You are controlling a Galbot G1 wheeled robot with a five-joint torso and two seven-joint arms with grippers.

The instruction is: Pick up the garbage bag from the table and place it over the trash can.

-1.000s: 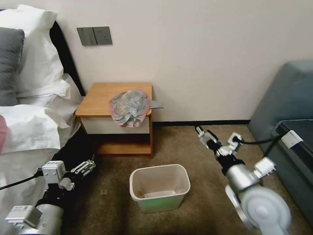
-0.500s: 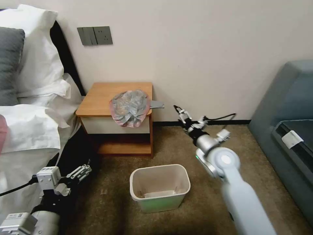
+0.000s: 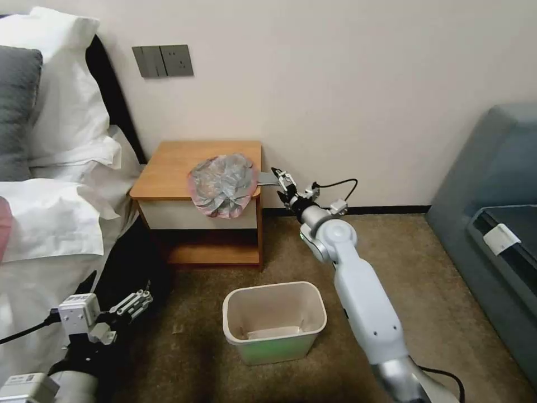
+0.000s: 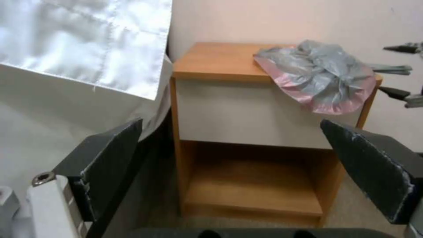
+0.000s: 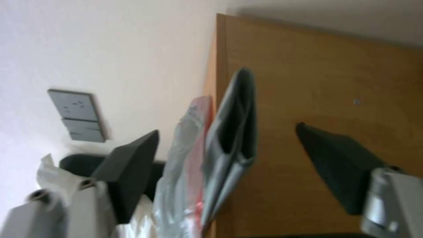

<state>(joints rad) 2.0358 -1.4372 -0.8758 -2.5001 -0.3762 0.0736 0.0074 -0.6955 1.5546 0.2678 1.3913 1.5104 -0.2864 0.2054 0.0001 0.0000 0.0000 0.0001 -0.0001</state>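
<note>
Right gripper (image 3: 278,178) spread wide beside surface (image 3: 168,168), straddling grey tab of garbage bag (image 3: 222,183) draped over surface corner. Step: reach. Next, judged: close on tab. Left gripper (image 3: 134,301) parked low, gaping.

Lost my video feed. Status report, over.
Right gripper open beside the garbage bag on the table. Left gripper open, parked low. Trash can unobstructed.

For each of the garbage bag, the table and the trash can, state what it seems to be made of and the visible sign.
Garbage bag: thin plastic film, probably; crinkled, translucent grey, pinkish rim.
Table: wood or wood-look board; orange-brown grained top, matte white drawer front.
Trash can: likely moulded plastic; smooth cream walls, rounded corners.
</note>
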